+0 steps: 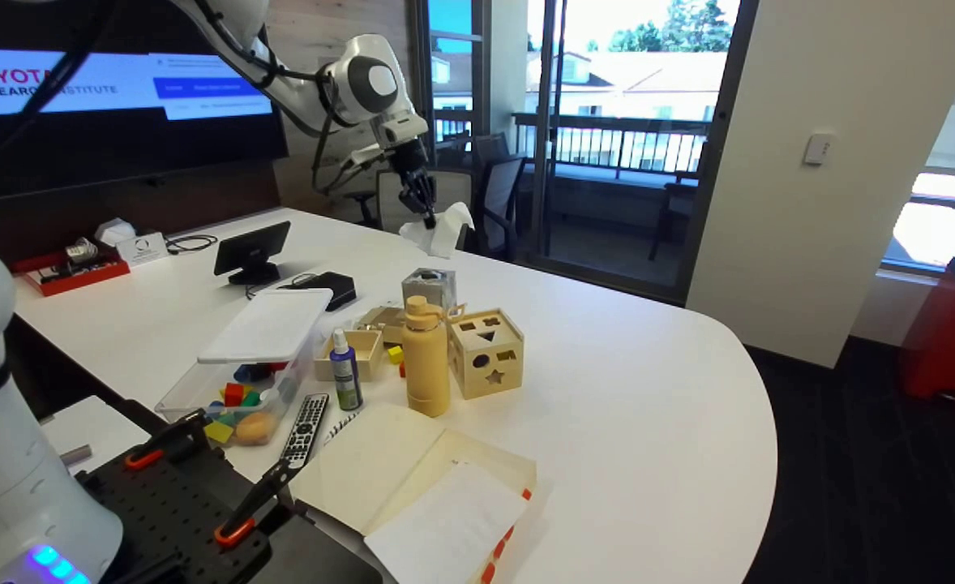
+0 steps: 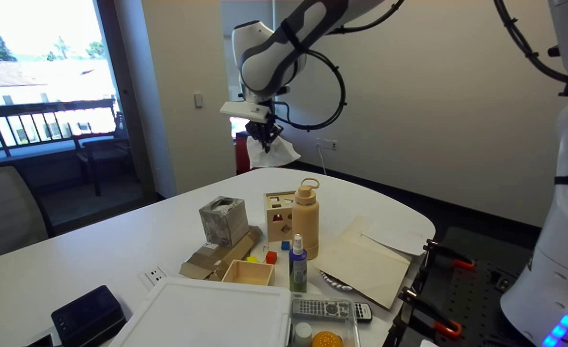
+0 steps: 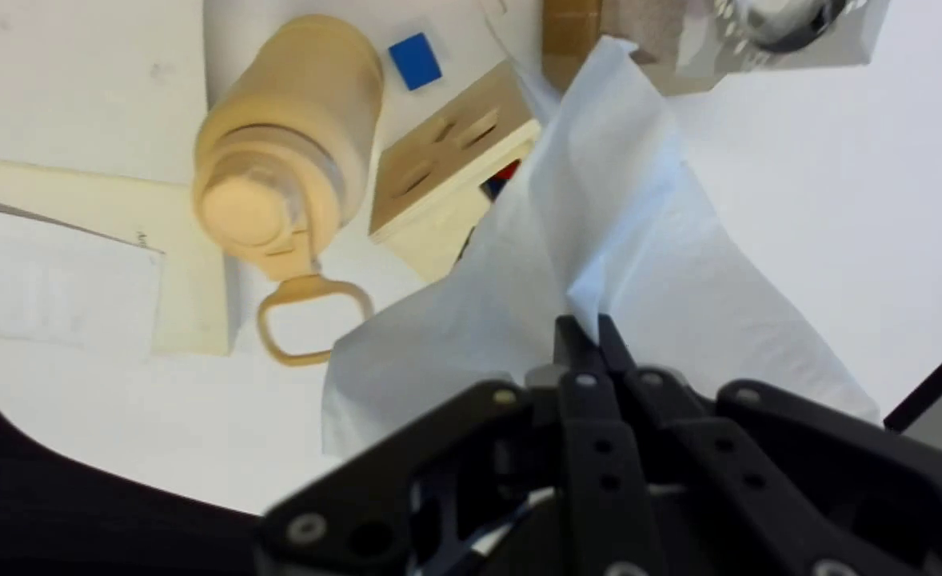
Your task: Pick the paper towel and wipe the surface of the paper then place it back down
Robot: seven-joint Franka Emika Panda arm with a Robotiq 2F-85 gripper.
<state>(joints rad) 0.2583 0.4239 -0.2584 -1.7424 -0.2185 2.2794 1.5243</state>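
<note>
The paper towel is a thin white sheet, spread and hanging with creases, in both exterior views point(image 1: 450, 231) point(image 2: 283, 154) and in the wrist view point(image 3: 511, 296). My gripper point(image 1: 430, 221) point(image 2: 266, 147) point(image 3: 587, 326) is shut on it, pinching a fold between the fingertips, high above the table. The paper is a large cream-beige open sheet point(image 1: 372, 454) with reddish-orange marks along one edge, lying at the table's near side. It also shows in an exterior view point(image 2: 361, 262) and in the wrist view point(image 3: 191, 308). A white sheet point(image 1: 449, 519) lies on it. My gripper is well away from the paper.
A tan bottle point(image 1: 427, 365) and a wooden shape box point(image 1: 490, 357) stand between gripper and paper. A grey tissue box point(image 2: 223, 221) tilts on cardboard. A spray bottle point(image 2: 298, 267), a remote point(image 1: 307, 426), a lidded plastic bin point(image 1: 202, 389) and a wooden tray point(image 2: 249, 273) stand nearby.
</note>
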